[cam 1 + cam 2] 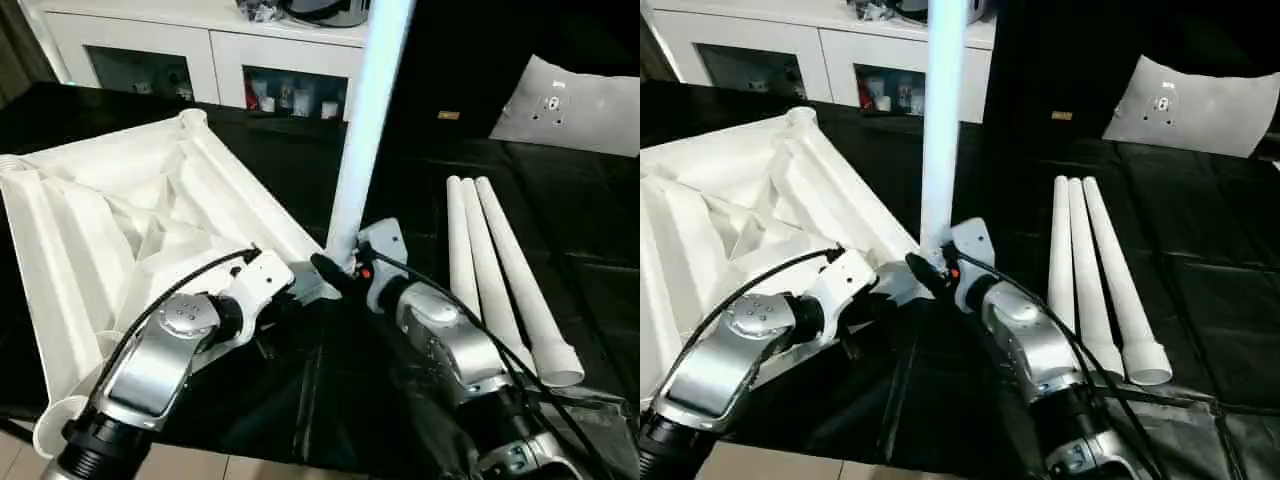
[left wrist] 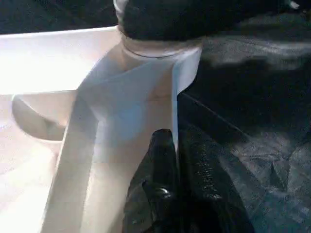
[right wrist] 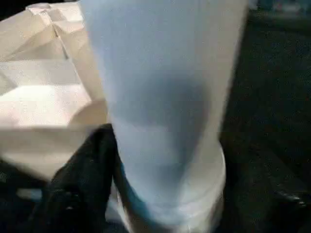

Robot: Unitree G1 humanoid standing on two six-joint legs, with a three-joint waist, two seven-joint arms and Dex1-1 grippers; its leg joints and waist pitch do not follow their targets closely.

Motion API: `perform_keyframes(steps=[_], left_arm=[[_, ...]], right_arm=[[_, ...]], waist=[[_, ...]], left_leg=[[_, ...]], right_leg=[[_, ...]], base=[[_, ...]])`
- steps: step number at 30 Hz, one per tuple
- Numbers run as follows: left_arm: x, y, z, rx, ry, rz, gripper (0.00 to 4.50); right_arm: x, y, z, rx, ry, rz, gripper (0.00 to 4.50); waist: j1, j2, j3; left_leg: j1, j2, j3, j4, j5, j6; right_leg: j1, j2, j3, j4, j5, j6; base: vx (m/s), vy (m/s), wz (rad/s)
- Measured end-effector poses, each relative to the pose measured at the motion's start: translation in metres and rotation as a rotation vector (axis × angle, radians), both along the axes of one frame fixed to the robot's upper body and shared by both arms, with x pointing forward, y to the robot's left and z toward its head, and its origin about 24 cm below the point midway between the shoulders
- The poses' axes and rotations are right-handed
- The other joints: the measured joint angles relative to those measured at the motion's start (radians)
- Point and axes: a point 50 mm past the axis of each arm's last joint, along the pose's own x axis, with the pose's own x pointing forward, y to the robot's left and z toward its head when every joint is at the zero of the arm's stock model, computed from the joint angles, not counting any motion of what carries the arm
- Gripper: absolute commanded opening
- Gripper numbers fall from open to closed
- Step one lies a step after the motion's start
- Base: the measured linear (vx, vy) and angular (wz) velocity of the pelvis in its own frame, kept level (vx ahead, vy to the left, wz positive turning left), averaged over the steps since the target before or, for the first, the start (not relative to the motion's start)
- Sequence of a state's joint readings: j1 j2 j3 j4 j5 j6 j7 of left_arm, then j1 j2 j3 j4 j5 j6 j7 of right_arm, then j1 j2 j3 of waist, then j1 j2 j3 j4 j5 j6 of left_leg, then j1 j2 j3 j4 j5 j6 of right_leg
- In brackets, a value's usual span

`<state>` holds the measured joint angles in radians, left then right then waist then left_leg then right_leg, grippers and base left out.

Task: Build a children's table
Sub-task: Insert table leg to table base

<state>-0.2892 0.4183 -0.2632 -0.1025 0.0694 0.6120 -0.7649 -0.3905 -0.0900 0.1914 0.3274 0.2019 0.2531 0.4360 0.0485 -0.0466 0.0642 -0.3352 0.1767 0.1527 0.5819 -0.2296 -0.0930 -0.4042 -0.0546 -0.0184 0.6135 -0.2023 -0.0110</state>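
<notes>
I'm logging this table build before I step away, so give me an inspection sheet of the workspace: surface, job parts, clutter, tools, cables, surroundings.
Surface: black sheet, creased, covering the work area.
Job's things: table top lies ribbed underside up; one leg stands upright at its near corner socket; three spare legs lie side by side on the robot's right.
Clutter: grey-white panel with small holes, far right.
Tools: left tool pinches the table top's edge wall below the socket; right tool sits at the upright leg's base, grip hard to judge.
Cables: black cable loops over the left forearm; another runs along the right.
Surroundings: white cabinets with glass doors behind.
</notes>
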Motion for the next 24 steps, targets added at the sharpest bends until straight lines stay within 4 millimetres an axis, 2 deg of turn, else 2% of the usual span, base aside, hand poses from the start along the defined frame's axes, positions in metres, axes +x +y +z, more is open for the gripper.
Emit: perform_keyframes(steps=[6, 9, 12, 15, 24], left_arm=[[0.009, 0.011, 0.001, 0.043, -0.043, -0.065, 0.0], [0.011, 0.02, 0.002, 0.061, -0.052, -0.093, 0.0], [0.011, 0.031, 0.003, 0.084, -0.049, -0.162, 0.0], [0.011, 0.035, 0.003, 0.092, -0.046, -0.196, 0.0], [0.006, 0.038, 0.004, 0.129, -0.036, -0.401, 0.0]], right_arm=[[-0.003, -0.013, -0.001, 0.01, -0.02, 0.032, 4.12], [-0.005, -0.027, 0.0, -0.011, -0.041, 0.044, 4.39], [-0.003, -0.046, 0.014, -0.004, -0.097, 0.04, 4.46], [-0.003, -0.05, 0.026, 0.008, -0.147, 0.076, 4.46], [-0.021, -0.058, 0.033, -0.133, -0.158, 0.426, 4.46]], waist=[[0.007, 0.002, 0.001], [0.011, 0.002, 0.001], [0.014, 0.002, 0.001], [0.017, 0.001, 0.001], [0.043, 0.001, 0.0]], left_leg=[[0.0, 0.001, 0.0, 0.005, 0.0, 0.0], [0.0, 0.001, -0.001, 0.005, 0.0, 0.0], [0.0, 0.001, -0.001, 0.006, 0.0, 0.0], [0.001, 0.001, 0.0, 0.006, 0.0, 0.0], [0.002, 0.001, 0.001, 0.01, 0.001, 0.005]], right_leg=[[-0.001, 0.0, -0.001, 0.003, 0.001, -0.001], [-0.001, 0.0, -0.001, 0.003, 0.001, -0.001], [-0.001, 0.0, -0.001, 0.003, 0.001, -0.001], [0.0, 0.0, -0.001, 0.004, 0.001, -0.001], [0.0, -0.001, -0.001, 0.006, 0.001, -0.001]], base=[[0.0, 0.0, 0.0], [0.0, 0.0, 0.0], [0.0, 0.0, 0.0], [0.0, 0.0, 0.0], [0.0, 0.0, 0.0]])
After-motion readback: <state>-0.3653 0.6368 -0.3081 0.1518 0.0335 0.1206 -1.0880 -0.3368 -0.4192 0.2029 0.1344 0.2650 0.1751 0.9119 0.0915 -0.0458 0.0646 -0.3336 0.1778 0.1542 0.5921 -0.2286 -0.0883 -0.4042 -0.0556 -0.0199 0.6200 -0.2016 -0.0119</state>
